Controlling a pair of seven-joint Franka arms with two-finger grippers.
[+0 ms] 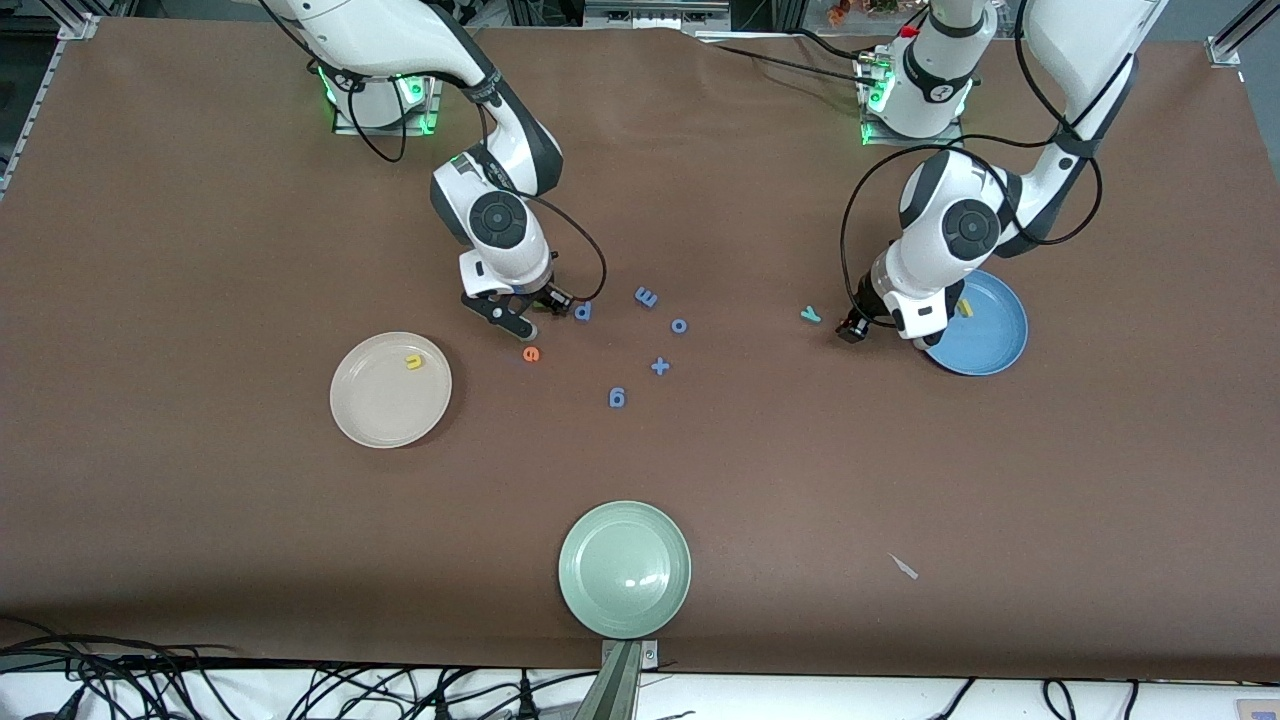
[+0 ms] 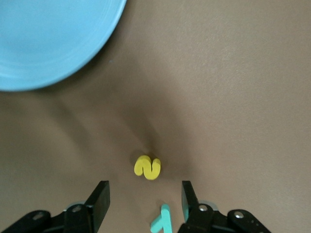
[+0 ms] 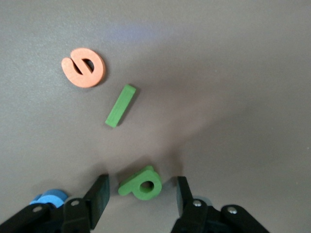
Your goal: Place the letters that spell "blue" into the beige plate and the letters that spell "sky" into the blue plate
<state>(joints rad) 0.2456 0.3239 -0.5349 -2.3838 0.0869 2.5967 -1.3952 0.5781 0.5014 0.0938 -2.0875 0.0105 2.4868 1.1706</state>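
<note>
My right gripper point(image 1: 508, 318) point(image 3: 140, 196) is open and low over the table, its fingers on either side of the green "b" point(image 3: 141, 183) without touching it. Beside it lie the green "l" point(image 3: 120, 105) and the orange "e" point(image 3: 83, 67) point(image 1: 531, 353). The beige plate point(image 1: 370, 420) holds the yellow "u" point(image 1: 413, 362). My left gripper point(image 1: 853, 330) point(image 2: 145, 199) is open next to the blue plate point(image 1: 990, 345) point(image 2: 48, 43). The yellow "s" point(image 2: 147, 167) lies just off its fingertips, and the teal "y" point(image 2: 163, 221) point(image 1: 811, 314) lies between its fingers. A yellow letter point(image 1: 965, 308) lies in the blue plate.
Several blue letters point(image 1: 646, 297) and a blue plus sign point(image 1: 660, 366) lie mid-table, one of them point(image 3: 48, 198) right by my right gripper. A pale green plate point(image 1: 625, 568) sits at the table edge nearest the front camera. A paper scrap point(image 1: 904, 566) lies toward the left arm's end.
</note>
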